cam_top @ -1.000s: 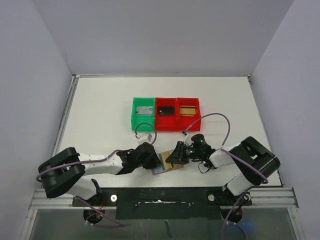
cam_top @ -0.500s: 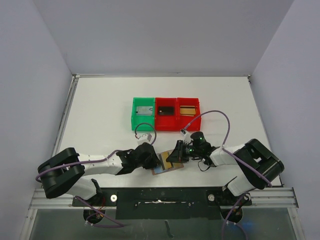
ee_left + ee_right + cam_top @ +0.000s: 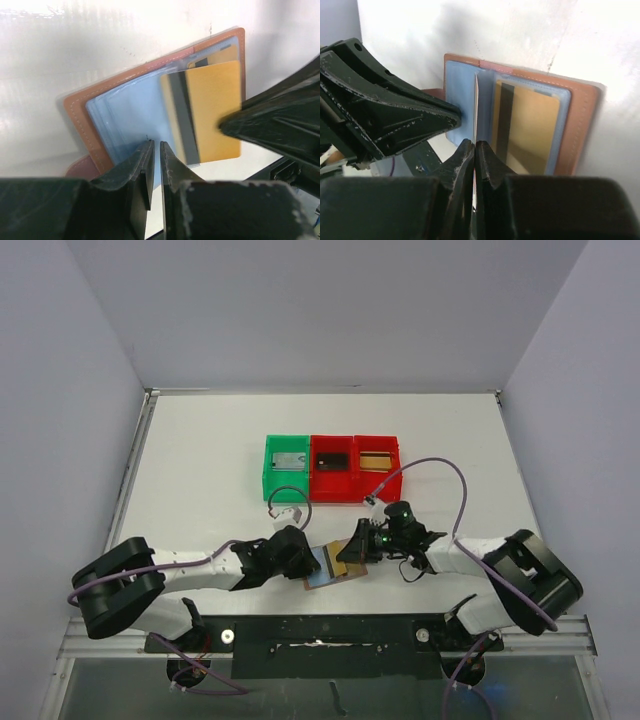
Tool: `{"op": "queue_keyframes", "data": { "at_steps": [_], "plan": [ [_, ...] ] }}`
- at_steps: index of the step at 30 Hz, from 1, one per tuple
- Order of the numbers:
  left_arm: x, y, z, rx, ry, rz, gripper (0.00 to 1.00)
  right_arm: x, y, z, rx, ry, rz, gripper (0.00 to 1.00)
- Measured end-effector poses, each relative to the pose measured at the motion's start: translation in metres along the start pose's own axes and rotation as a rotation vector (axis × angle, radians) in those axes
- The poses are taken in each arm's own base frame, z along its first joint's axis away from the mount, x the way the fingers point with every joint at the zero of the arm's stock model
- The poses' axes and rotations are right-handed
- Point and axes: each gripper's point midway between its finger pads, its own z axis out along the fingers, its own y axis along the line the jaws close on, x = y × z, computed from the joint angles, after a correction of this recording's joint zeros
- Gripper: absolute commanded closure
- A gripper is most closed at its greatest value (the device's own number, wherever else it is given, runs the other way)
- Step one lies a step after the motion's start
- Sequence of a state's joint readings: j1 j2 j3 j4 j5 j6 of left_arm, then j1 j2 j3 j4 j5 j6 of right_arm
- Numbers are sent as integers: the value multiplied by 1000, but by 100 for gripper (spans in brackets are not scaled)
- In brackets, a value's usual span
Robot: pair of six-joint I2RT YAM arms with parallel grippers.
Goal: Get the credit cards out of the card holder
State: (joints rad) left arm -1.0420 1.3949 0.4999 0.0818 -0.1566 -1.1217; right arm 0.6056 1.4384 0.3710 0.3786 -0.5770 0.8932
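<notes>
The brown card holder point(image 3: 322, 578) lies open near the table's front edge and shows its light-blue lining point(image 3: 130, 115). My left gripper point(image 3: 308, 560) is shut, and its tips point(image 3: 156, 150) press on the lining. My right gripper point(image 3: 350, 552) is shut on a gold card point(image 3: 212, 105) with a dark stripe, partly drawn out of a sleeve. In the right wrist view that card point(image 3: 475, 107) shows edge-on between the fingertips point(image 3: 475, 147). A second gold card point(image 3: 527, 130) sits in the sleeve of the holder point(image 3: 582, 125).
Three joined bins stand mid-table: a green bin point(image 3: 270, 472) holding a grey card, a red bin point(image 3: 332, 485) holding a dark card, and a red bin point(image 3: 395, 468) holding a gold card. Purple cables loop over both arms.
My right arm has swung out to the right and its gripper has risen slightly with the gold card. My left gripper has barely moved.
</notes>
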Motion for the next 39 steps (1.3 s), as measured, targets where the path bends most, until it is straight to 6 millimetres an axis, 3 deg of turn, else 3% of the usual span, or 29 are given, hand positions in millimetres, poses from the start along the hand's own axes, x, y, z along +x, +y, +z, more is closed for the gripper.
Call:
{"op": "queue_keyframes", "data": {
  "at_steps": [7, 16, 21, 25, 30, 34, 39],
  "plan": [
    [-4, 11, -10, -45, -20, 8, 88, -11, -4, -23, 73, -63, -67, 100],
    [-13, 16, -24, -67, -53, 34, 76, -29, 15, -44, 85, -156, -150, 100],
    [-25, -16, -32, 40, -87, 53, 62, -39, 17, -54, 113, -214, -181, 100],
    [-30, -54, -35, 197, -97, 56, 60, -45, 16, -62, 145, -263, -192, 100],
    [-21, -73, -16, 270, -51, 67, 63, -55, 19, -75, 154, -357, -205, 100],
    [-8, -65, 4, 233, 0, 69, 65, -53, 10, -79, 174, -389, -188, 100],
    [-4, -55, 8, 197, 8, 52, 66, -50, 1, -80, 191, -406, -171, 100]
  ]
}}
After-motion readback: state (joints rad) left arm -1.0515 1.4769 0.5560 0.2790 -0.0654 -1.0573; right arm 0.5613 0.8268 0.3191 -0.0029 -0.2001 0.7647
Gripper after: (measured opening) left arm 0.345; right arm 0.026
